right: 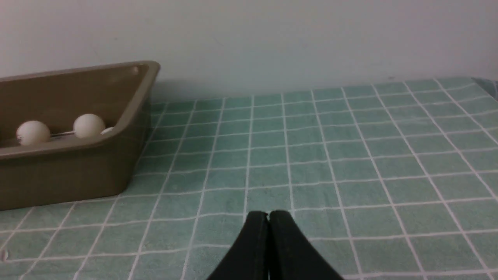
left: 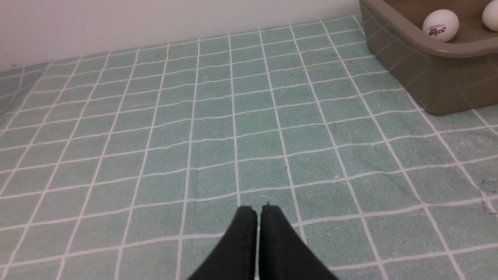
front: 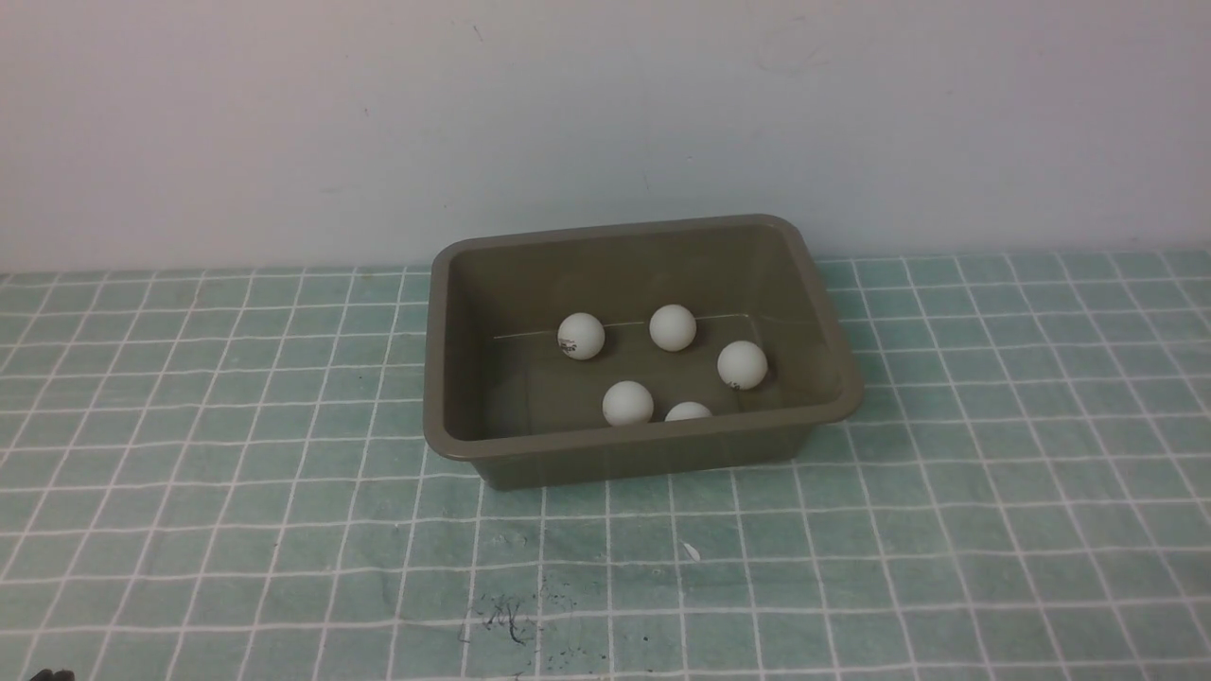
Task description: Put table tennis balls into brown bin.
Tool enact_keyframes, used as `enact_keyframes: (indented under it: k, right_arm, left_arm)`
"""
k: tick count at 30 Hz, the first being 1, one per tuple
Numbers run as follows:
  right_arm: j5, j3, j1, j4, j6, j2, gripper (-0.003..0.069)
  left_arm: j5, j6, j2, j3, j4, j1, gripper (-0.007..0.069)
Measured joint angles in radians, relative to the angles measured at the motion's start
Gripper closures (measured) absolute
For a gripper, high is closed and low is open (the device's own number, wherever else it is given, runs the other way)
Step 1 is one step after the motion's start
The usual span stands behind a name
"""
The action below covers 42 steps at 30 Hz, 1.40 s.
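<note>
Table tennis balls (front: 627,404), five, lie inside the brown bin (front: 639,456); around it spreads the bench's white-gridded green cloth (front: 236,530), behind it a pale wall (front: 605,113). Left jaws (left: 258,212) and right jaws (right: 268,217) are closed.

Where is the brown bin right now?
In the front view, the bin sits around the middle of the green gridded cloth, near the wall.

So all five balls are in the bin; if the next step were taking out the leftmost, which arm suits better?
Left, I'd judge: that ball lies toward the bin's left end, and the left gripper is empty.
</note>
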Motion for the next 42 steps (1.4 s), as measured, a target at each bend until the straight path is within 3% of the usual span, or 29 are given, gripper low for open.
enact_keyframes:
  k: [10, 20, 42]
  right_arm:
    - [0.008, 0.0, -0.006, 0.002, -0.005, 0.0, 0.0673]
    - [0.016, -0.001, -0.006, 0.213, -0.29, 0.0, 0.0673]
    - [0.018, -0.001, -0.006, 0.227, -0.314, 0.0, 0.0673]
  left_arm:
    - [0.001, 0.0, 0.0, 0.0, 0.0, 0.0, 0.0629]
    - [0.003, 0.001, 0.0, 0.0, 0.001, 0.0, 0.0629]
    - [0.004, 0.001, 0.0, 0.0, 0.001, 0.0, 0.0629]
